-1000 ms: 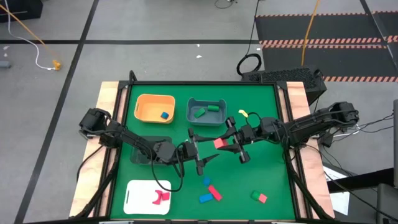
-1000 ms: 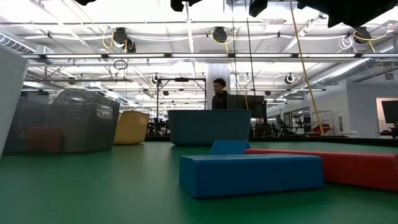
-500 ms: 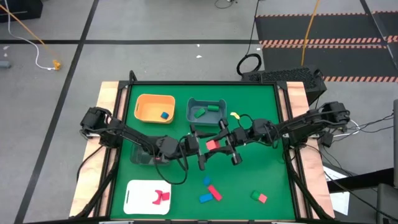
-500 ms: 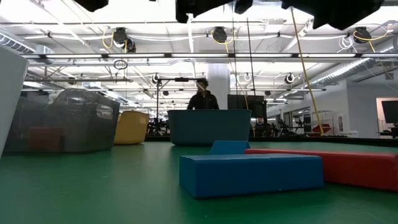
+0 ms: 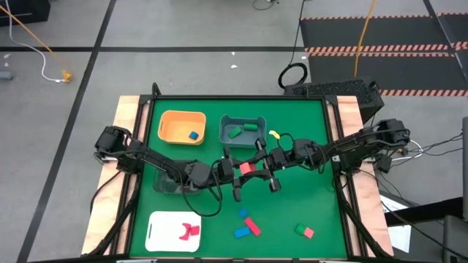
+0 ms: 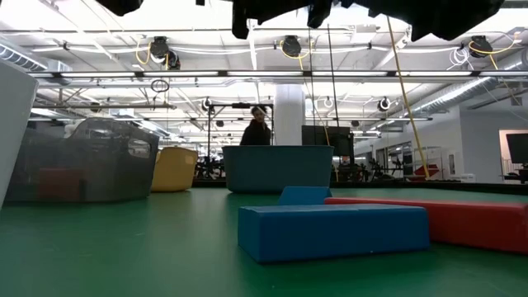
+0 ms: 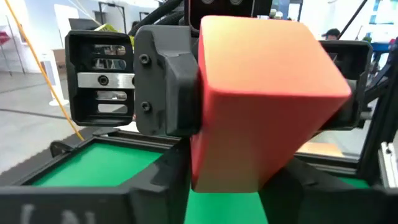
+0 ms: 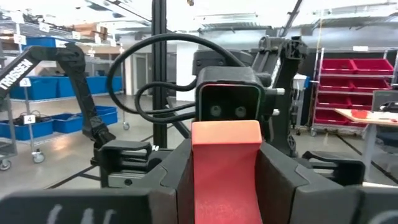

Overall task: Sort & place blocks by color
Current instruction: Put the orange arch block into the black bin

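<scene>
A red block (image 5: 247, 168) hangs in the air over the table's middle, between my two grippers, which face each other. My right gripper (image 5: 257, 169) comes from the table's right and is shut on it. My left gripper (image 5: 238, 173) comes from the left, and its fingers lie against the block's sides (image 7: 267, 99). Several loose blocks lie flat on the green mat near the front: blue (image 5: 243, 212), red (image 5: 252, 226), blue (image 5: 241, 233) and a green-and-red pair (image 5: 304, 231). A yellow piece sits on my right arm's cable. My left gripper has the red block's near part (image 7: 224, 168) between its two fingers, which come level from the table's left. The block is clear of the table. My right gripper pinches the block's other end (image 8: 225, 180) between its two fingers, level from the table's right, the block sticking out ahead of them.
An orange bin (image 5: 170, 126) holds a blue block (image 5: 193, 135). A grey bin (image 5: 255, 137) holds green blocks. A dark bin (image 5: 162, 184) sits under the left arm. A white tray (image 5: 164, 232) at the front left holds red blocks (image 5: 190, 231). A person (image 6: 256, 130) walks far behind the table.
My right gripper has carried the red block toward the table's left, up to my left gripper, keeping it clear of the table. My left gripper has shifted a little toward the far edge to meet it. The person in the background has walked leftward.
</scene>
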